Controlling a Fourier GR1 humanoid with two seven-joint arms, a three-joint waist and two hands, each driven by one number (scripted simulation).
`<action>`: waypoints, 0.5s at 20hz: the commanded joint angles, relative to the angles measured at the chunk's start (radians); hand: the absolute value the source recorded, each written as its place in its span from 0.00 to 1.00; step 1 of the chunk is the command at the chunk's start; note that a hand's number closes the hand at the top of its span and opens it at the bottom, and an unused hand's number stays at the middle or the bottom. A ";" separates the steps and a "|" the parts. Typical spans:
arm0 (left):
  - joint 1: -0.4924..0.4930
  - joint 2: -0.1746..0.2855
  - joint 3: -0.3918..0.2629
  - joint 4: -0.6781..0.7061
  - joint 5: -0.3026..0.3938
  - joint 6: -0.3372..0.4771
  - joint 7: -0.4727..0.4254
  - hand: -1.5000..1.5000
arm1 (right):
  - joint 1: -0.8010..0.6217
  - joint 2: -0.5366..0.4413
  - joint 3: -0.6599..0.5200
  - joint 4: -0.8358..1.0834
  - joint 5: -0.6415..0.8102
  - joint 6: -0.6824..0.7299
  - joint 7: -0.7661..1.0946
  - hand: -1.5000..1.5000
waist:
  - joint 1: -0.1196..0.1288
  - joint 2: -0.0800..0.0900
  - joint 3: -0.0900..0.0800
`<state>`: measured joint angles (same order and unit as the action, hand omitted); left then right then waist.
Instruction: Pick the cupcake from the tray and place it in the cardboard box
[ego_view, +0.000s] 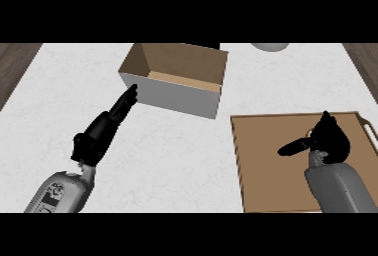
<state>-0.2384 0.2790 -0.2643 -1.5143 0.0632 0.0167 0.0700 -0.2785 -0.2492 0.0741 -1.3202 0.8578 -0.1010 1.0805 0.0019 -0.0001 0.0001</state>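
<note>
Head view: white table (184, 165), brown tray (273, 175) at lower right, open box (181, 95) at top centre, well apart from the right hand. Left hand (100, 132) lies flat with fingers straight, tips at the box's front wall, near its left corner. Right hand (330, 137) sits over the tray, thumb splayed wide, holding nothing I can see. Cupcake is barely visible, mostly hidden under that hand. Looks like the grasp step, not yet closed. Next: curl round the cupcake, lift clear of the tray, carry up-left over the box opening.
</note>
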 joint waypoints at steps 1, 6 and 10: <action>-0.009 -0.021 0.024 -0.022 -0.017 -0.026 0.054 0.50 | -0.003 0.048 -0.013 0.015 0.026 0.005 0.066 0.00 | -0.001 0.000 0.000; 0.059 -0.016 0.041 0.008 -0.033 -0.058 -0.060 0.50 | -0.026 0.015 -0.064 0.133 0.048 0.021 0.025 0.00 | 0.003 0.001 0.000; 0.057 -0.060 0.036 0.013 -0.074 -0.046 -0.050 0.50 | -0.018 0.007 -0.083 0.102 0.057 0.063 0.021 0.00 | 0.000 0.000 0.000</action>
<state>-0.2161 0.2351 -0.2323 -1.5011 0.0141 -0.0235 0.0489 -0.2741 -0.2337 0.0106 -1.2475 0.9026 -0.0828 1.0479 0.0007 -0.0044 -0.0049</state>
